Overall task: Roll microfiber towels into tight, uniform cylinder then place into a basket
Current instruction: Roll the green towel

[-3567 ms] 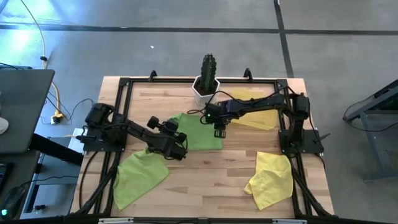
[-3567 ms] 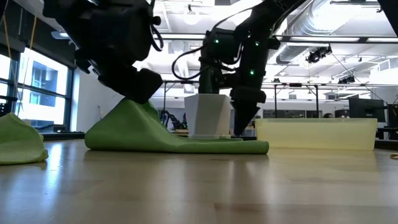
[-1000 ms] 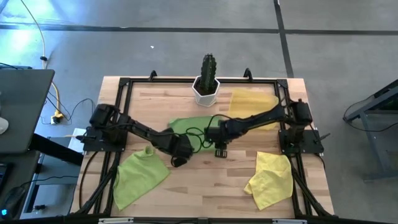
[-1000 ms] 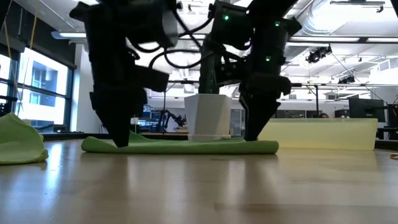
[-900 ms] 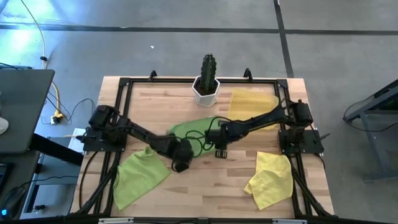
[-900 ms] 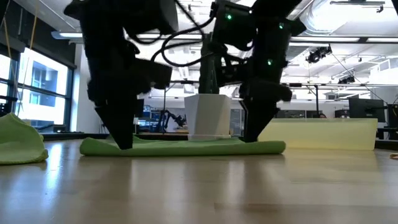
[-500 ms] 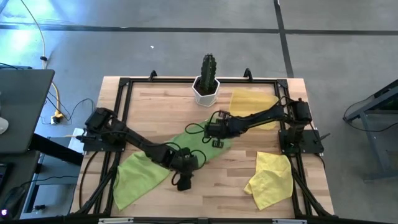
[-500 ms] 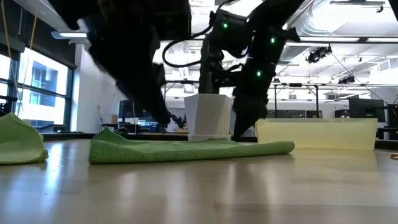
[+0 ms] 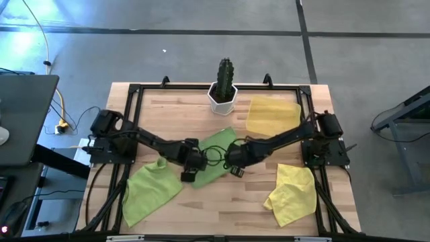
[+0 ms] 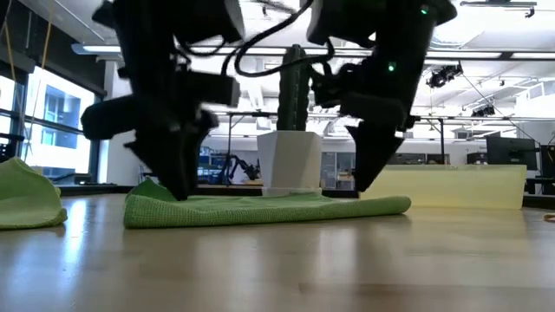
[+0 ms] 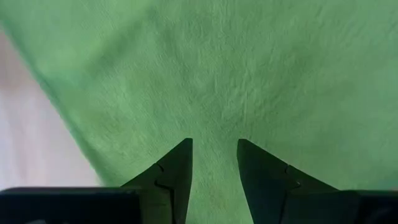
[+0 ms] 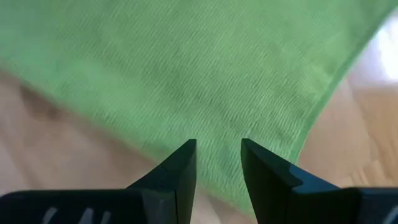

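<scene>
A lime-green microfiber towel (image 9: 213, 153) lies spread flat on the wooden table at its middle, seen low as a thin strip (image 10: 269, 208). My left gripper (image 9: 190, 172) points down over the towel's near left part (image 11: 249, 62), fingers a little apart. My right gripper (image 9: 235, 168) points down over its near right edge (image 12: 186, 62), also a little apart. Nothing sits between either pair of fingers. A second green towel (image 9: 151, 191) lies crumpled near left, and a yellow towel (image 9: 292, 195) near right. The pale yellow basket (image 9: 272, 115) stands at the far right. My left gripper (image 11: 213, 142) reaches down to the green towel's surface near its left end (image 10: 178, 198); I cannot tell whether the fingertips touch it. My right gripper (image 12: 217, 142) stands over the towel close to its edge (image 12: 311, 130); whether it touches I cannot tell either.
A white pot with a cactus (image 9: 223, 94) stands at the far middle edge, just beyond the green towel. Bare wood (image 9: 228, 202) shows between the two near towels. A black frame (image 9: 134, 91) rims the table.
The green towel has slid toward the near edge and now lies wider and flatter. My left gripper swung toward the near edge, then came back over the towel. My right gripper went toward the far edge, then back toward the near edge. Both wrists have rolled.
</scene>
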`<state>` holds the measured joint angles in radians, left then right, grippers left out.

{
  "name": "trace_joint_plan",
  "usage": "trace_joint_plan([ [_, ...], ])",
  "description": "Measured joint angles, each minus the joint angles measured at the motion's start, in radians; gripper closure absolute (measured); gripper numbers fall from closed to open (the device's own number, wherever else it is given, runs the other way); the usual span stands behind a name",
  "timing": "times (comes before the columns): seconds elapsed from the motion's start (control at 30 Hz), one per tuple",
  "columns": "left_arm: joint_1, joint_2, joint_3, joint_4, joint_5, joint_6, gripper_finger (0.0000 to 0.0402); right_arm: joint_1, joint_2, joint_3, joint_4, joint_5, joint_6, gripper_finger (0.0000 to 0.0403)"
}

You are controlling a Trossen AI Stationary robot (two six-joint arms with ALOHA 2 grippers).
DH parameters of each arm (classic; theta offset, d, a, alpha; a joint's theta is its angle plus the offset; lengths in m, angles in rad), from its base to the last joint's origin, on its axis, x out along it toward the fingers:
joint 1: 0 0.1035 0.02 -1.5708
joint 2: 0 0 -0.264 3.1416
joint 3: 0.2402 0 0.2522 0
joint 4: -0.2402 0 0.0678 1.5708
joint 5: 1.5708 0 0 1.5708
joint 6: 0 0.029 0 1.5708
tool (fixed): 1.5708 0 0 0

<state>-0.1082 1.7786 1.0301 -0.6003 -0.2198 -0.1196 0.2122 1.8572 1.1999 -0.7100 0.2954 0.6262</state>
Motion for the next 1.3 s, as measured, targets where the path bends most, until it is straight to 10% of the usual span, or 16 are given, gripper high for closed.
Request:
trace_joint_plan([
  [0.33,0.003,-0.005,-0.074,0.054,0.118,-0.241,0.0285,-0.060,0.005,-0.133,0.132,0.072,0.078,0.0286],
  [0.7,-0.126,0.005,-0.080,0.480,0.138,-0.585,0.0285,-0.193,0.010,-0.215,0.545,0.168,-0.410,0.0286],
  [0.97,-0.137,-0.019,-0.053,0.490,0.141,-0.361,0.0285,-0.173,-0.064,-0.103,0.353,0.135,-0.518,0.0286],
  [1.3,-0.097,-0.059,-0.025,0.099,0.126,-0.081,0.0285,0.071,-0.125,-0.102,0.354,0.141,-0.106,0.0286],
])
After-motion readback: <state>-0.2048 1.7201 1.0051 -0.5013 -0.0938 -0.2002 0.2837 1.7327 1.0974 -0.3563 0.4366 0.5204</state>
